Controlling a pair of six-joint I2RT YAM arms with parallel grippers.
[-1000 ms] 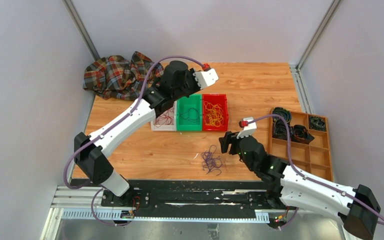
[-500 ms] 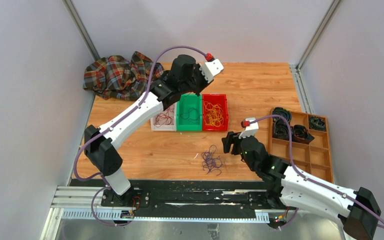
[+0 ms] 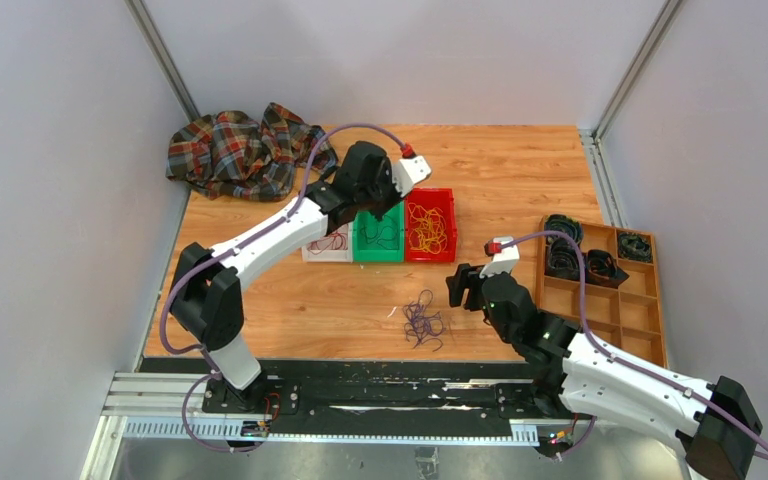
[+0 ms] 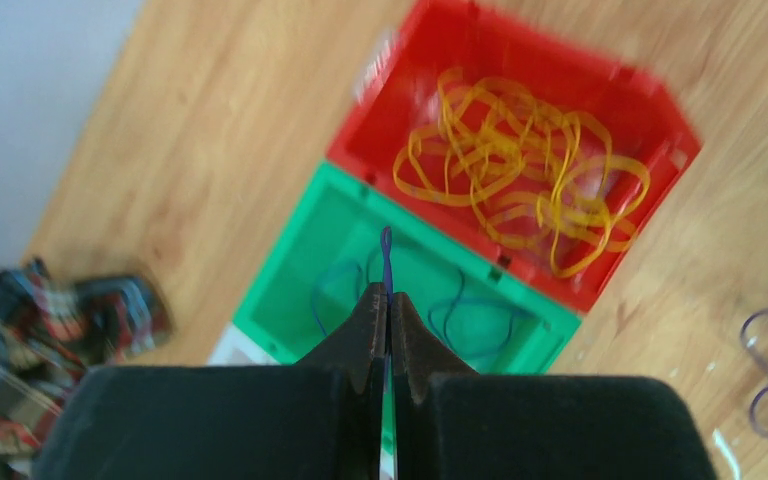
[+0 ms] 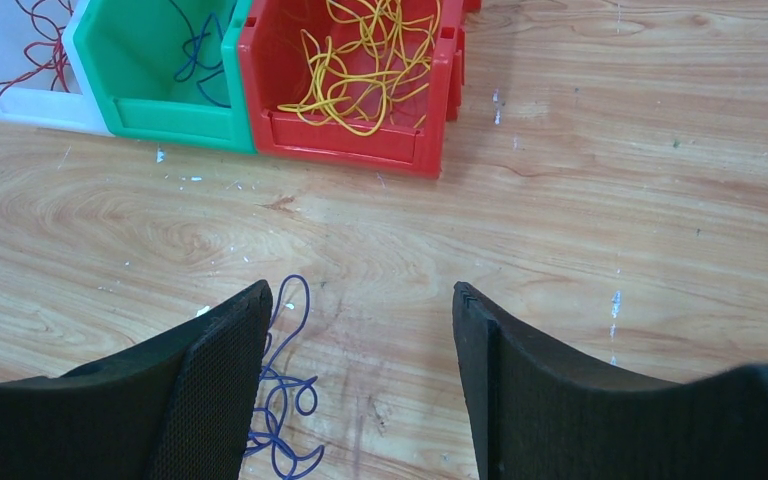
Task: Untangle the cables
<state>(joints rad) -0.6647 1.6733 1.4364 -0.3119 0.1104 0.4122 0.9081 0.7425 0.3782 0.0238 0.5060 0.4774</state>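
Observation:
A tangle of dark purple cables lies on the table near the front; part of it shows in the right wrist view. Yellow cables fill the red bin, dark cables lie in the green bin, red cables lie in the white bin. My left gripper is shut on a thin purple cable above the green bin. My right gripper is open and empty, just right of the purple tangle.
A plaid cloth lies at the back left. A wooden compartment tray with black coiled rings stands at the right edge. Side walls close in the table.
My left gripper has come down and a little back toward the green bin with the purple cable. The right arm has barely moved.

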